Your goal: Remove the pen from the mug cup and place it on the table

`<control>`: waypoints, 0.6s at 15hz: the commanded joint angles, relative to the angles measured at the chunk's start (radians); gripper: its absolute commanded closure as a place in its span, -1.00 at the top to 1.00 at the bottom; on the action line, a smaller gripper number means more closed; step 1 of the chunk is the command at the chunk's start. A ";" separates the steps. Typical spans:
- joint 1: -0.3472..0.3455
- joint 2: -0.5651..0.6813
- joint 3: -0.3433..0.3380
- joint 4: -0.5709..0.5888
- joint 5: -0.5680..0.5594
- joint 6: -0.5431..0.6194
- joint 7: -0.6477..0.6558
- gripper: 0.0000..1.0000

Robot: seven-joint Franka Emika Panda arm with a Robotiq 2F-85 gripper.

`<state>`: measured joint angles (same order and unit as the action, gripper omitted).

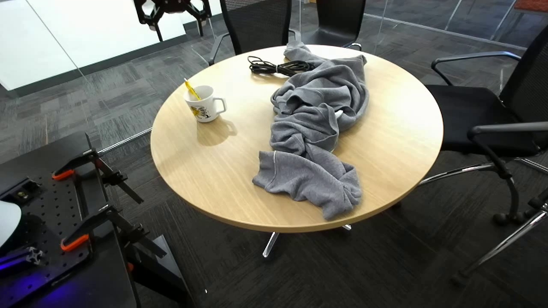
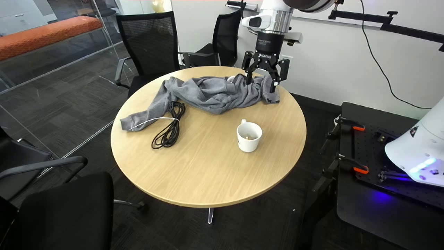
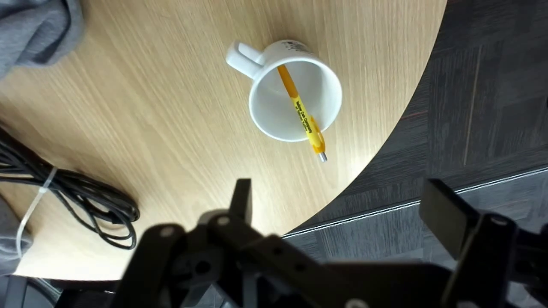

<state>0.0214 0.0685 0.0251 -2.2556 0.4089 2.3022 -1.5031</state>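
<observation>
- Now for the tool [image 3: 336, 205], spread wide along the bottom of the wrist view!
- Look at the pen [image 3: 301, 112], upper centre: propped in the mug cup [image 3: 276, 105], jutting past the rim towards lower right!
- Over lower left for black cables [image 3: 72, 182] on the table [image 3: 171, 137]; upper left corner for grey cloth [image 3: 36, 32].

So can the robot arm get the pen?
Probably yes: the jaws are open, and the pen pokes out of the mug with nothing covering it. The jaws would need moving over and down.

pen [image 3: 302, 112]: "Yellow Cab Company" | hand [image 2: 261, 83]: small print, probably "ROBOTIQ"
</observation>
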 commanded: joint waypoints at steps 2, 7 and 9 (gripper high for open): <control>-0.009 0.000 0.009 0.001 -0.002 -0.002 0.002 1.00; -0.003 0.056 0.030 0.004 -0.024 0.032 -0.057 1.00; -0.006 0.075 0.040 -0.001 -0.026 0.052 -0.100 1.00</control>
<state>0.0225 0.1146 0.0480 -2.2580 0.3943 2.3144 -1.5432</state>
